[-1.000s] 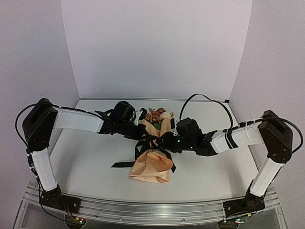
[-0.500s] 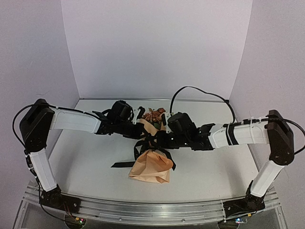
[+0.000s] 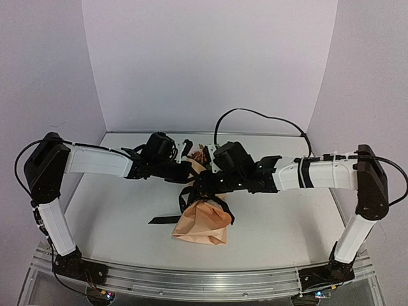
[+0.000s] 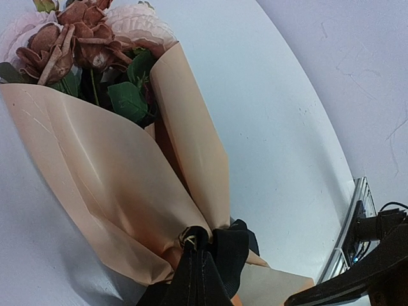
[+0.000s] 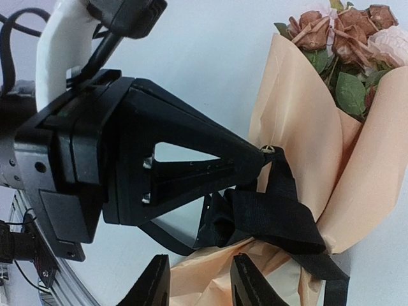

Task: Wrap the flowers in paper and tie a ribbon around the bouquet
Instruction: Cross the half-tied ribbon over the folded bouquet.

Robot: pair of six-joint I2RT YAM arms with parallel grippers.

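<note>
Matte peach paper bouquet (image 3: 203, 223) lies cone-shaped on the white worktop (image 3: 115, 204) — left claw (image 5: 261, 155) pinched tight on its woven black ribbon (image 5: 274, 217); right claw (image 5: 199, 271) parted, empty, just beside.

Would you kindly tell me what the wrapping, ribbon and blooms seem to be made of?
Wrapping: matte peach paper, judging by its stiff folds and faint creases. Ribbon: black woven fabric, slightly glossy, with a visible weave. Blooms: possibly artificial, as the brown petals look stiff; I cannot be sure.
</note>
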